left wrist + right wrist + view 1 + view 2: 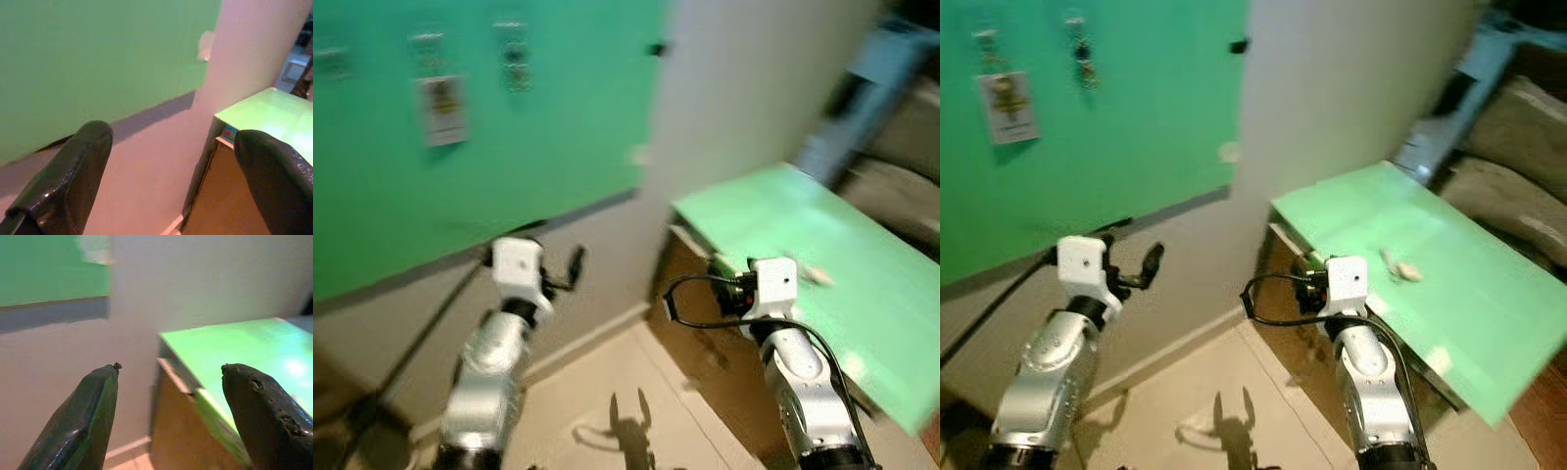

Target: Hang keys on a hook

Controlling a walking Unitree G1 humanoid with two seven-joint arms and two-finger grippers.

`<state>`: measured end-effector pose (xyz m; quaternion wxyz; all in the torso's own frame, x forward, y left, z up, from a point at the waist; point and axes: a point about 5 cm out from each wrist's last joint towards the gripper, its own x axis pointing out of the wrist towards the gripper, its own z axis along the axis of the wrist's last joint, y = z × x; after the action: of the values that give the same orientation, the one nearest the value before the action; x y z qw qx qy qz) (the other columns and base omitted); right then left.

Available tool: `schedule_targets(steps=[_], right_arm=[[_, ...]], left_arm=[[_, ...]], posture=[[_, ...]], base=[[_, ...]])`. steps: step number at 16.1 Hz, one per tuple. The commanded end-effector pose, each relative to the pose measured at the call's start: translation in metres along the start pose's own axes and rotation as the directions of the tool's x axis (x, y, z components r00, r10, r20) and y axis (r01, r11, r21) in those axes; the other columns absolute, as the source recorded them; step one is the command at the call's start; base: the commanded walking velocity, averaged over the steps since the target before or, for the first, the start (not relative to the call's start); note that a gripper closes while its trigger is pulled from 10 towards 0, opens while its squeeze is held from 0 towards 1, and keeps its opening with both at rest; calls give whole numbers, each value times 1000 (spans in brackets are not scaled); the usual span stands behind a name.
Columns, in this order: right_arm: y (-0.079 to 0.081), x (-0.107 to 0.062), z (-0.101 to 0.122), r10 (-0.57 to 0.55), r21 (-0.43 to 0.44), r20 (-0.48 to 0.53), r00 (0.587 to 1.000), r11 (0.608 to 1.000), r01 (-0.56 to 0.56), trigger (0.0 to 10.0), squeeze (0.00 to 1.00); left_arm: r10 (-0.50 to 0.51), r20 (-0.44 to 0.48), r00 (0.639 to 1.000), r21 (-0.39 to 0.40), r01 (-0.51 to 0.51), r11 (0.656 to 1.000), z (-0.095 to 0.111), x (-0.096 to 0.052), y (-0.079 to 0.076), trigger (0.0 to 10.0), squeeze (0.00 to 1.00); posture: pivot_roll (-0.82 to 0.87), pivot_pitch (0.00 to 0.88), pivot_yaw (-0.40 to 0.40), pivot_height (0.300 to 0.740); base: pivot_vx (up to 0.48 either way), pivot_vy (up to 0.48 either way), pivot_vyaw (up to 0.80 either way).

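You are facing a broad green wall panel (509, 147) that fills the space above and ahead of your left gripper (171, 161), and it matters because the small hooks (1077, 29) sit high on it, well above both arms, so whatever you pick up has to travel up there. Two of those hooks look to carry something already, a small dangling bunch (1085, 59) and a pale card-like tag (1007, 106), though the blur leaves it unclear what they are. To the right of the panel runs a plain off-white wall (744, 88), and ahead of your right gripper (168, 396) stands a light green flat-topped table (862, 294), its near corner just beyond the fingertips. On that top, beyond and to the outer side of the right gripper, lies a small pale object (1400, 269), which I judge to be the keys, lying flat and apart from everything else; it is too blurred to be sure. Both grippers are held out level well above table height, each with its two black fingers spread wide and nothing between them, which suits an approach more than a grasp. The right arm is the nearer one, so you would likely reach with it first.
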<state>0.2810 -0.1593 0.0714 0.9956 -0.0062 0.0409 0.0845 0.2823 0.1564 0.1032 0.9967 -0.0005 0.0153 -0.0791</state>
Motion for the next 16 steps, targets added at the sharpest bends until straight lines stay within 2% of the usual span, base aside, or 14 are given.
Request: schedule_targets(steps=[1, 5, 8, 11, 16], right_arm=[[-5, 2, 5, -18, -2, 22, 1000, 1000, 18, 10000, 0], [-5, 1, 4, -32, 19, 22, 999, 999, 31, 10000, 0], [3, -4, 0, 12, 0, 9, 1000, 1000, -12, 10000, 0], [4, -3, 0, 9, 11, 7, 1000, 1000, -9, 10000, 0], [1, -1, 0, 9, 6, 5, 1000, 1000, -9, 10000, 0]], left_arm=[[15, -21, 1000, -3, -15, 1000, -7, 1, 3, 10000, 0], [28, 34, 999, 31, -29, 999, 1, 13, 5, 10000, 0], [-72, 61, 996, 33, 70, 997, 3, 15, -9, 10000, 0], [-71, 62, 995, 21, 70, 997, 3, 17, -13, 10000, 0], [-75, 38, 996, 34, 74, 997, -2, 18, -10, 10000, 0]], posture=[[27, 0, -46, 740], [10, 0, -49, 740], [8, 0, -50, 740], [11, 0, -49, 740], [14, 0, -49, 740]], base=[[0, 0, -694], [0, 0, -688], [85, -135, -687], [299, -134, -679], [0, 0, -677]])
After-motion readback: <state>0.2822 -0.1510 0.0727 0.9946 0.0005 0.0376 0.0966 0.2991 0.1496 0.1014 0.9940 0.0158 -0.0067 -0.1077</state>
